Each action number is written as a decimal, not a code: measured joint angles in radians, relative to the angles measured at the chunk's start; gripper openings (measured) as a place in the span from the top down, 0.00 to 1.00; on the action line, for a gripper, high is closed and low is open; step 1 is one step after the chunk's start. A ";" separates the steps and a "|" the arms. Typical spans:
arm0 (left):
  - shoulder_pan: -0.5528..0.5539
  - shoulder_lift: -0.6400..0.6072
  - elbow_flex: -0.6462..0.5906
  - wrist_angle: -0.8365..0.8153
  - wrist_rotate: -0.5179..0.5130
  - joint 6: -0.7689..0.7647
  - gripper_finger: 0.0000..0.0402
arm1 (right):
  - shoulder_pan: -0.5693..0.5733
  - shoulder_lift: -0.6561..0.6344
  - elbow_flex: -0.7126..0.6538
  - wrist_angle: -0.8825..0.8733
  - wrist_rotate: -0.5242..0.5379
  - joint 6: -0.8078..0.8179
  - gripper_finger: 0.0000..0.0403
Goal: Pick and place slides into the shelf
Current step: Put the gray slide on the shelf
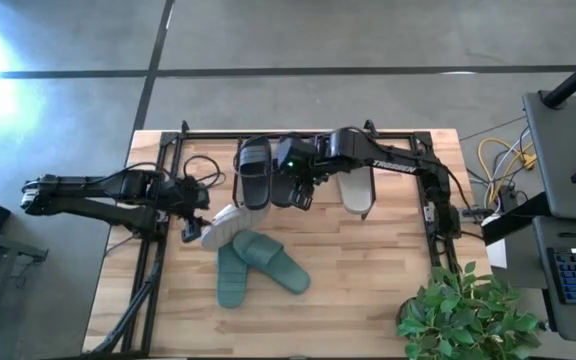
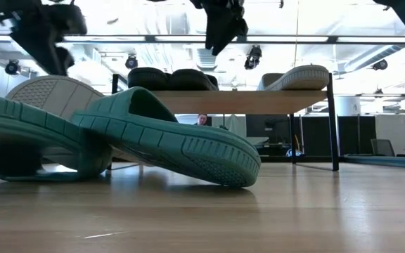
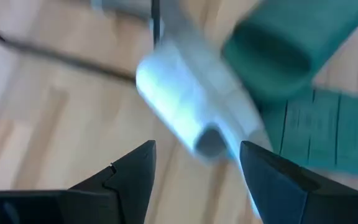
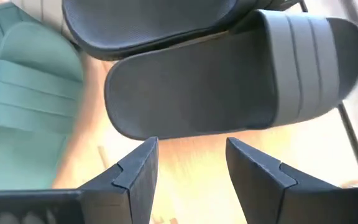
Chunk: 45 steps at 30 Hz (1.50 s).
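From above, your right gripper (image 1: 301,196) hovers over the shelf (image 1: 408,150), at twelve o'clock of the teal slides (image 1: 258,262); black slides (image 1: 254,170) already sit there. Its wrist view shows spread, empty fingers. Your left gripper (image 3: 194,171), likewise spread and empty, lines up on the white slide (image 3: 179,99).
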 joint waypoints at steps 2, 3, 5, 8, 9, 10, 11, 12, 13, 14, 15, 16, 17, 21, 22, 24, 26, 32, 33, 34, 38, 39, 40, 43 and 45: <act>0.000 -0.003 0.000 -0.038 0.041 -0.016 0.45 | 0.012 0.001 0.000 0.000 0.019 0.001 0.55; 0.000 -0.007 0.000 -0.052 0.064 -0.027 0.45 | 0.016 0.003 0.000 0.001 0.020 0.004 0.55; -0.001 -0.019 0.000 -0.053 0.101 -0.063 0.45 | 0.021 0.006 -0.002 0.001 0.020 0.017 0.55; -0.001 -0.046 0.000 -0.054 0.132 -0.126 0.45 | 0.026 0.007 -0.005 0.006 0.048 0.045 0.55; -0.001 -0.053 0.000 -0.053 0.137 -0.151 0.45 | 0.030 0.007 -0.005 0.008 0.059 0.055 0.55; -0.001 -0.059 0.000 -0.053 0.144 -0.177 0.45 | 0.033 0.007 -0.005 0.008 0.072 0.070 0.55; -0.001 -0.064 0.000 -0.053 0.150 -0.203 0.45 | 0.038 0.007 -0.006 0.008 0.078 0.083 0.55; -0.001 -0.066 0.000 -0.052 0.152 -0.227 0.45 | 0.043 0.007 -0.006 0.008 0.081 0.095 0.55; -0.002 -0.067 0.000 -0.052 0.153 -0.254 0.45 | 0.049 0.007 -0.007 0.009 0.082 0.105 0.55; -0.004 -0.066 -0.002 -0.048 0.154 -0.278 0.45 | 0.056 0.007 -0.007 0.009 0.083 0.118 0.55; -0.008 -0.062 -0.010 -0.034 0.158 -0.297 0.45 | 0.064 0.007 -0.007 0.010 0.087 0.131 0.55; -0.011 -0.060 -0.024 -0.016 0.166 -0.313 0.45 | 0.073 0.007 -0.008 0.010 0.098 0.146 0.55; -0.016 -0.059 -0.043 0.009 0.177 -0.335 0.45 | 0.081 0.007 -0.009 0.010 0.111 0.155 0.55; -0.042 -0.053 -0.126 0.144 0.221 -0.411 0.45 | 0.122 0.007 -0.011 0.009 0.168 0.203 0.55; -0.048 -0.054 -0.143 0.158 0.218 -0.420 0.45 | 0.130 0.007 -0.011 0.009 0.179 0.214 0.55; -0.060 -0.053 -0.159 0.156 0.180 -0.434 0.45 | 0.147 0.007 -0.012 0.008 0.199 0.238 0.55; -0.069 -0.047 -0.162 0.160 0.128 -0.434 0.45 | 0.160 0.007 -0.014 0.006 0.225 0.266 0.55; -0.079 -0.024 -0.164 0.162 0.070 -0.376 0.55 | 0.174 0.007 -0.018 -0.004 0.265 0.304 0.55; -0.083 -0.020 -0.164 0.162 0.071 -0.363 0.59 | 0.174 0.007 -0.018 -0.008 0.265 0.304 0.55; -0.084 -0.016 -0.163 0.160 0.078 -0.350 0.64 | 0.174 0.007 -0.018 -0.011 0.265 0.303 0.55; -0.090 -0.015 -0.142 0.082 0.170 -0.301 0.90 | 0.174 0.007 -0.018 -0.022 0.262 0.296 0.56; -0.094 -0.022 -0.126 0.044 0.188 -0.287 0.94 | 0.174 0.007 -0.018 -0.029 0.256 0.293 0.56; -0.099 -0.031 -0.105 -0.019 0.200 -0.271 0.95 | 0.174 0.007 -0.018 -0.038 0.253 0.288 0.57; -0.117 -0.059 -0.005 -0.237 0.195 -0.228 0.94 | 0.174 0.007 -0.018 -0.072 0.247 0.289 0.58; -0.124 -0.073 0.095 -0.353 0.149 -0.180 0.95 | 0.174 0.007 -0.018 -0.091 0.247 0.299 0.59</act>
